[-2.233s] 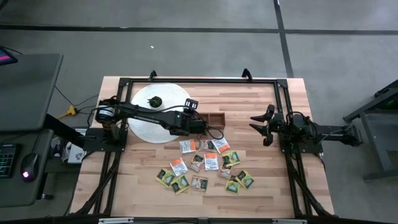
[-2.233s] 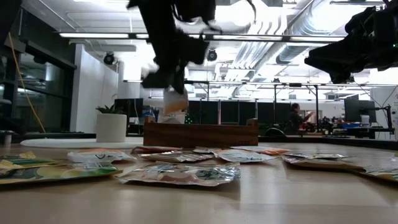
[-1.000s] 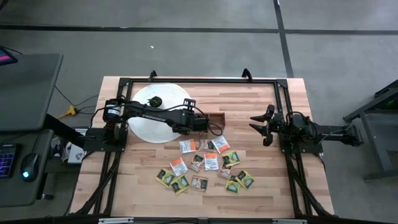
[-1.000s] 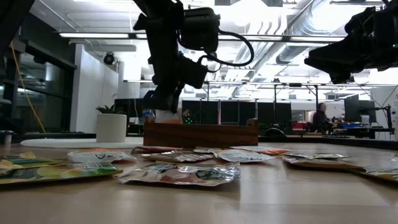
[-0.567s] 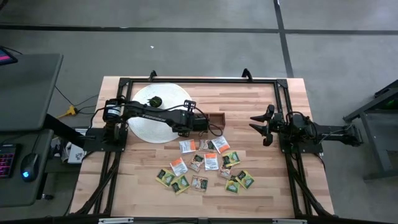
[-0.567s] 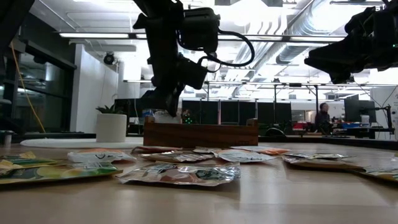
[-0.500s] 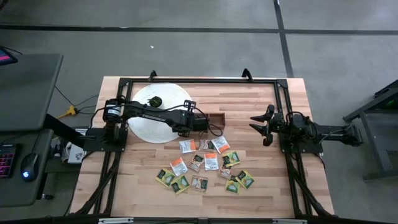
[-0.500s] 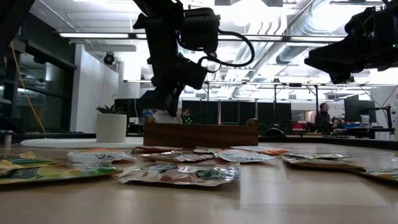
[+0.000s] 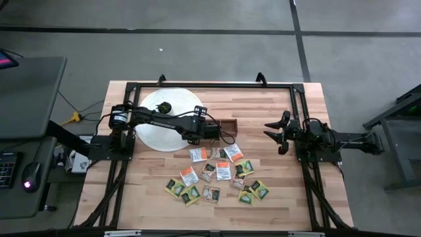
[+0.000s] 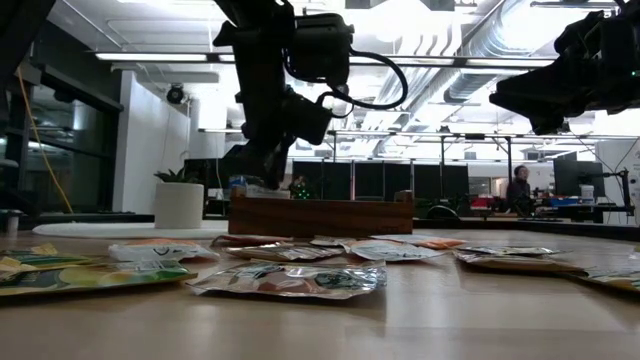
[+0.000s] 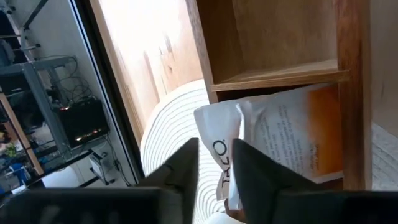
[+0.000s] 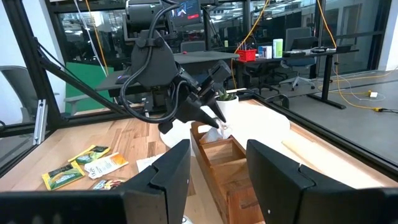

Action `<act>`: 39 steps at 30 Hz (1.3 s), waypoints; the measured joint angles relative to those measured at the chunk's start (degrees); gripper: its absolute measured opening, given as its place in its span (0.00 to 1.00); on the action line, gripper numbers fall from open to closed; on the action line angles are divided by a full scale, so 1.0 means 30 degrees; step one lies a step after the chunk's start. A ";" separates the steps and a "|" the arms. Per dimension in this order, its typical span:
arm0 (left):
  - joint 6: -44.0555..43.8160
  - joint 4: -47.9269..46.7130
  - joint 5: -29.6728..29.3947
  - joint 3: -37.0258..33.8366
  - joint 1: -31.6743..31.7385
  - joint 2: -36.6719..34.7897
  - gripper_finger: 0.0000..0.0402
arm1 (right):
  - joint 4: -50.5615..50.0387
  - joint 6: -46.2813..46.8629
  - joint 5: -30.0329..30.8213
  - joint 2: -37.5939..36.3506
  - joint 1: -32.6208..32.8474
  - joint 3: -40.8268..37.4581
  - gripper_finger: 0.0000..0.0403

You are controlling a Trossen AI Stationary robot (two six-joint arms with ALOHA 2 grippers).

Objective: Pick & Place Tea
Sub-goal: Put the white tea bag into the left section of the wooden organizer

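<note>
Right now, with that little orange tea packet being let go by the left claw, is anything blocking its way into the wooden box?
Nothing visible does. The left gripper is releasing the orange-and-white sachet partly inside the wooden box's end compartment, beside the white disc. The right gripper waits apart.

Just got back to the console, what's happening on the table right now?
The left gripper is at the end of the wooden box beside the white disc, releasing an orange-and-white tea sachet into that end compartment, fingers opening. The other sachets lie scattered on the table. The right gripper waits open at the right.
</note>
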 joint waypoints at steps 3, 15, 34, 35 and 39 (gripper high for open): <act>0.0417 0.0006 -0.0070 0.0000 0.0000 0.0000 0.34 | 0.0000 0.0000 0.0001 0.0003 0.0004 -0.0003 0.38; -0.0467 -0.0533 0.0898 -0.0010 -0.0007 -0.2360 0.43 | 0.0000 0.0000 -0.0005 0.0006 0.0000 -0.0005 0.38; -1.1228 0.3212 0.8548 -0.6418 -0.0204 -1.0710 0.43 | 0.0017 0.0000 0.0016 -0.0010 0.0002 -0.0001 0.38; -1.2356 0.4042 0.8912 -0.7338 -0.0230 -1.1300 0.43 | 0.0010 0.0000 0.0017 0.0009 0.0001 -0.0001 0.38; -1.7326 0.6445 0.9925 -1.0637 -0.0718 -1.3158 0.43 | 0.0025 0.0000 0.0030 0.0013 0.0007 0.0001 0.38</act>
